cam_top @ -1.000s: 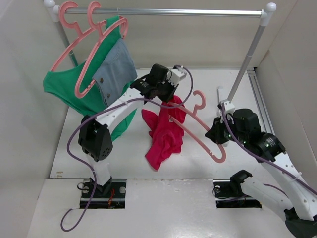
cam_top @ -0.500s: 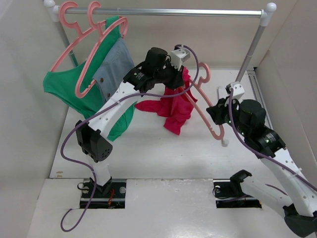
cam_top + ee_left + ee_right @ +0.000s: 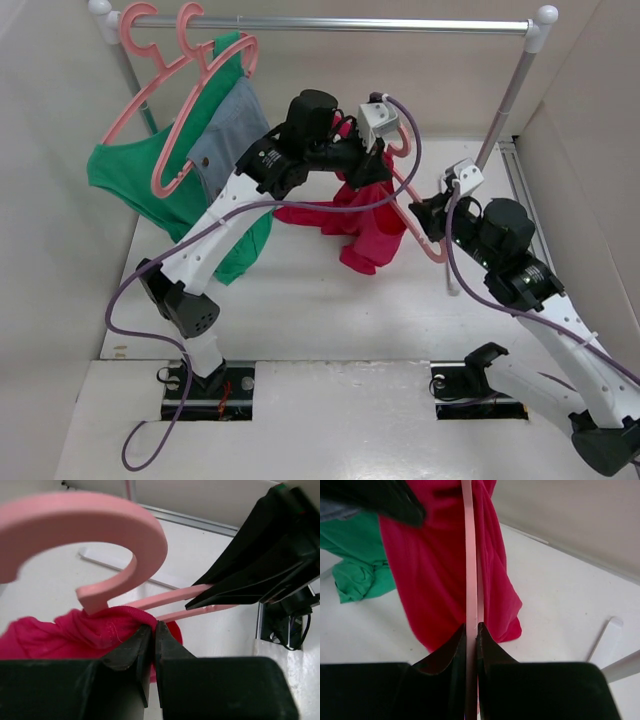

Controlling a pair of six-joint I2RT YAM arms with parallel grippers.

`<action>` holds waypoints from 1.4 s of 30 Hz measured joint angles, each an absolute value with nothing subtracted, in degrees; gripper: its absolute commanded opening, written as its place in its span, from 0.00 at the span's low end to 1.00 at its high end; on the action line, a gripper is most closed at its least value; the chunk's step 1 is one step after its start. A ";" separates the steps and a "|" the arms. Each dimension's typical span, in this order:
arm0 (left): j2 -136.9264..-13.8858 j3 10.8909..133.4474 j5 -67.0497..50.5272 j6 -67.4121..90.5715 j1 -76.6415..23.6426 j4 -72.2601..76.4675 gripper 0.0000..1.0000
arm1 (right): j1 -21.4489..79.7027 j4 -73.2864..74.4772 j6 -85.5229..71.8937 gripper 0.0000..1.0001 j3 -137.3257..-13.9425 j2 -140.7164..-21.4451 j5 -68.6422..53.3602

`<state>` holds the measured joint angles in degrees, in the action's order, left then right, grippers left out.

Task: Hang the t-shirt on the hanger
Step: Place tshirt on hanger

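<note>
Top view: fixed, high behind both arm bases, looking down and forward across the table point(image 3: 300, 310) to the rail point(image 3: 330, 22). Left wrist: very near, facing the hanger point(image 3: 75, 520) hook and t-shirt point(image 3: 50, 630). Right wrist: equally near, sighting along the hanger bar, apparently toward the left side. All three share hanger and t-shirt.

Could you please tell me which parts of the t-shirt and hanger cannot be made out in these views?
Top view: the left arm covers the t-shirt collar and the hanger middle; whether the hanger is inside the shirt is unclear.
Left wrist view: the left tool blocks the shirt's lower part.
Right wrist view: the top edge crops the hanger; its hook is out of frame.
</note>
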<state>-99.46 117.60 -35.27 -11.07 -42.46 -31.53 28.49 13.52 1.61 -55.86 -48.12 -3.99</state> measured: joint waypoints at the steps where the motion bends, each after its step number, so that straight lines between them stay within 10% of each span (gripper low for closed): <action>1: -99.44 118.21 -35.51 -12.05 -42.44 -31.77 0.00 | 27.97 12.53 2.00 0.00 -54.72 -47.83 -5.06; 3: -99.29 118.96 -35.94 -14.52 -42.26 -32.86 0.00 | 26.33 11.31 2.59 0.00 -52.38 -47.18 -7.46; 9: -97.91 118.34 -36.73 -24.08 -42.06 -37.36 0.42 | 23.24 8.36 3.42 0.00 -45.95 -43.97 -13.56; 29: -85.06 92.75 -32.95 -58.50 -37.01 -31.09 0.88 | 23.18 4.32 4.32 0.00 -42.70 -41.78 -26.63; 33: -85.36 91.09 -33.74 -61.10 -37.01 -28.95 0.87 | 23.18 4.05 4.32 0.00 -42.70 -42.50 -29.50; 37: -85.43 91.09 -34.37 -62.78 -37.01 -27.49 0.55 | 23.18 3.66 4.32 0.00 -42.70 -42.50 -31.35; 40: -85.67 91.09 -35.05 -63.83 -36.99 -27.81 0.09 | 23.18 3.42 4.34 0.00 -42.72 -42.50 -31.64; 42: -85.56 90.76 -35.62 -65.45 -36.99 -29.36 0.00 | 22.79 3.51 4.89 0.00 -42.72 -42.52 -30.33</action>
<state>-85.56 90.76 -35.62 -65.45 -36.99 -29.36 22.79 3.51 4.89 -42.72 -42.52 -30.33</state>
